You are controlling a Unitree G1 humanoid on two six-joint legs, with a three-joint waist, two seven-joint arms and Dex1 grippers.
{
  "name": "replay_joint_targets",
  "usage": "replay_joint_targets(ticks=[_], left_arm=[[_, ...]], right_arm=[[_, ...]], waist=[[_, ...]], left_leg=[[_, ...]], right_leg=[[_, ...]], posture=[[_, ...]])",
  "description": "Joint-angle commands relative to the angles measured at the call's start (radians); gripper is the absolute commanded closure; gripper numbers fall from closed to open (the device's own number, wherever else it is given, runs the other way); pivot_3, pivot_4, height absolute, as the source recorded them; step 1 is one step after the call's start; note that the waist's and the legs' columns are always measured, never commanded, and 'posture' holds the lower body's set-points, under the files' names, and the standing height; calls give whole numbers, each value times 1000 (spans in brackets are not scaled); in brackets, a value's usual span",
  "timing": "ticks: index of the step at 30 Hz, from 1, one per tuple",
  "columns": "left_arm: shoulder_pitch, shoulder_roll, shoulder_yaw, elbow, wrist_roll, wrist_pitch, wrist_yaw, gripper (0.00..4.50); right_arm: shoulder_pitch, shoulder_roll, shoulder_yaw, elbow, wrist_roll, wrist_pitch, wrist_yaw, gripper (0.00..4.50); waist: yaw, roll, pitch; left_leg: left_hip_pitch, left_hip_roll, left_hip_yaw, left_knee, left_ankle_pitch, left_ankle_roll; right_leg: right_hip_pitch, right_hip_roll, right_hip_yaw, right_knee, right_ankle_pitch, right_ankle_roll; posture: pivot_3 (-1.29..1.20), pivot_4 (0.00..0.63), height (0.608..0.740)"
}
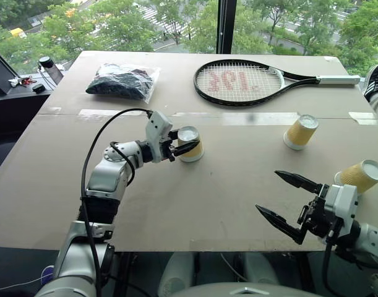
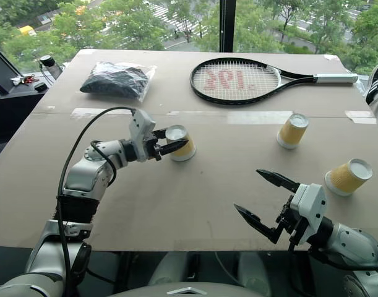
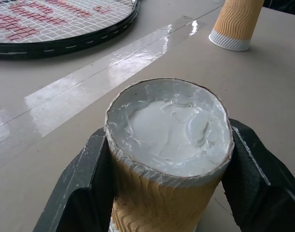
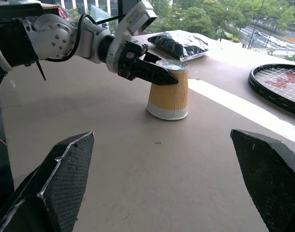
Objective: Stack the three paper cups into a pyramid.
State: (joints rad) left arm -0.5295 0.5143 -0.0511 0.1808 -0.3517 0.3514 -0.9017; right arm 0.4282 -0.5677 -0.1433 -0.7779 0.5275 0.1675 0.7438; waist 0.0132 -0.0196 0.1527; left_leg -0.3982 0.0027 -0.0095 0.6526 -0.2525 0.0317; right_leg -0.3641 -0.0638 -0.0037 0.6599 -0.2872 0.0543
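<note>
Beige table point(image 1: 195, 204) by window point(image 1: 176, 25) holds racket point(image 1: 241, 81).

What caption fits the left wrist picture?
Left gripper shut on an upside-down paper cup, tennis racket behind.

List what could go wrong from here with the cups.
The left gripper pinches one upside-down cup near its top; the paper may crush or slip when lifted. The second cup stands upside down and may tip over if nudged. The third cup sits near the table edge, beside the open right gripper.
</note>
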Motion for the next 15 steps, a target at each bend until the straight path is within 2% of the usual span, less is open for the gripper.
replay_joint_targets(ticks=[1, 10, 11, 12, 14, 15], left_arm=[[-49, -34, -6, 32, 19, -47, -10, 2098], [-94, -87, -21, 104, 50, -95, -41, 2098], [-93, -88, -14, 108, 49, -88, -35, 1134], [-93, -86, -12, 112, 48, -80, -34, 938], [-86, -83, 3, 103, 36, -77, -36, 35], [-79, -80, 15, 91, 27, -79, -32, 35]], right_arm=[[9, 12, -16, -38, -14, -28, -24, 0], [-3, 17, -9, -20, -34, -36, -38, 0], [-5, 18, -8, -20, -35, -36, -40, 0], [-6, 19, -7, -20, -37, -36, -41, 0], [-8, 20, -6, -18, -40, -34, -44, 0], [-8, 21, -5, -17, -42, -34, -45, 0]], waist=[[2, 0, 0], [-2, 0, 0], [-2, 0, 0], [-2, 0, 0], [-2, 0, 0], [-2, 0, 0]], left_leg=[[0, 0, 0, 0, 0, 0], [0, 0, 0, 0, 0, 0], [0, 0, 0, 0, 0, 0], [0, 0, 0, 0, 0, 0], [0, 0, 0, 0, 0, 0], [0, 0, 0, 0, 0, 0]], right_leg=[[0, 0, 0, 0, 0, 0], [0, 0, 0, 1, 0, 0], [0, 0, 0, 1, 0, 0], [0, 0, 0, 1, 0, 0], [0, 0, 0, 1, 0, 0], [0, 0, 0, 1, 0, 0]], posture=[[0, 150, 740], [0, 150, 740], [0, 150, 740], [0, 150, 740], [0, 150, 740], [0, 150, 740]])
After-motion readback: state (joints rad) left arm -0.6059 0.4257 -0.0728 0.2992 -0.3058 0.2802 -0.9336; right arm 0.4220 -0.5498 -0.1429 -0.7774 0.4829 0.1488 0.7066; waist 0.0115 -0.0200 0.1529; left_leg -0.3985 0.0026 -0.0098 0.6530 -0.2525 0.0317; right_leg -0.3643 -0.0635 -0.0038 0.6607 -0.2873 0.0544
